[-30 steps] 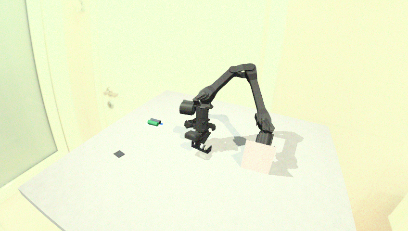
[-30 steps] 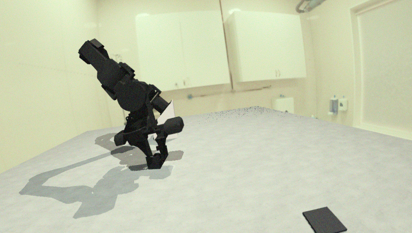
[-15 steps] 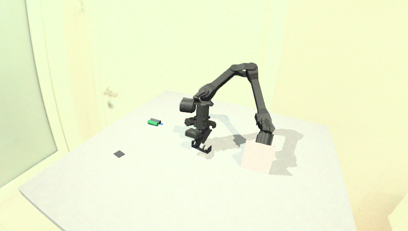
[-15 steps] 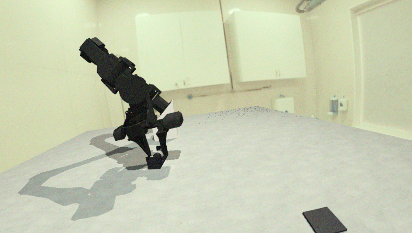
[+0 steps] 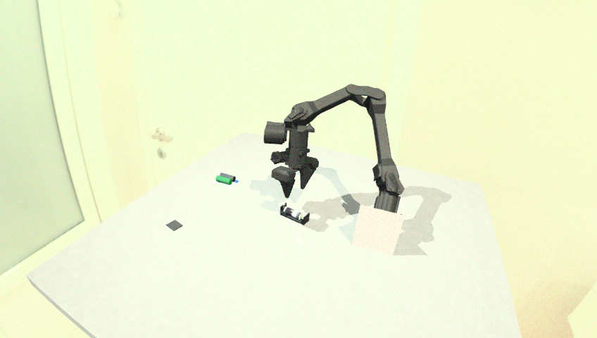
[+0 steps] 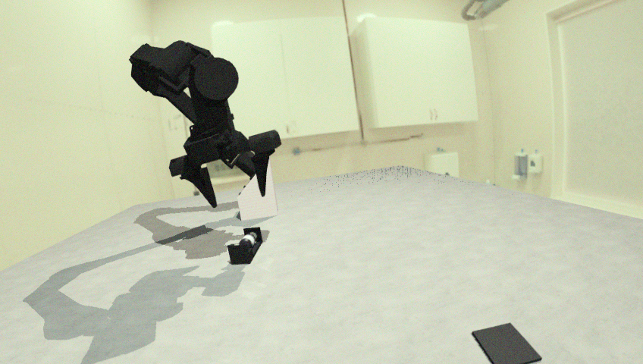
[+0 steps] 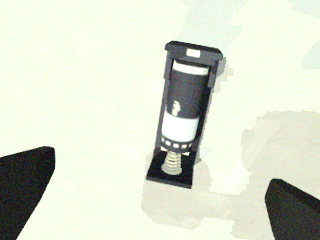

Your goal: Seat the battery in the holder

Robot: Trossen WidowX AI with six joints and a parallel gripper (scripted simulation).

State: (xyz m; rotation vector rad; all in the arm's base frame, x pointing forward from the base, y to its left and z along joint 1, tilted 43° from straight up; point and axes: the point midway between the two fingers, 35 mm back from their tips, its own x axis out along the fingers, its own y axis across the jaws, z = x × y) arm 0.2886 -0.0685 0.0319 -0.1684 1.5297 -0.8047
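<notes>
The black holder stands on the table. The battery, black with a white band, lies lengthwise in it between the side walls and looks flat and straight. In the wrist view its flat end meets the spring. Its terminal end is at the lip, and the terminal itself is hidden beneath it. My gripper is wide open and empty above the holder, with its fingers clear of battery and holder.
A green cylinder and a dark cylinder lie side by side at the far left, by a small blue piece. A dark square lies apart from the holder. A pale pink panel stands by the arm's base.
</notes>
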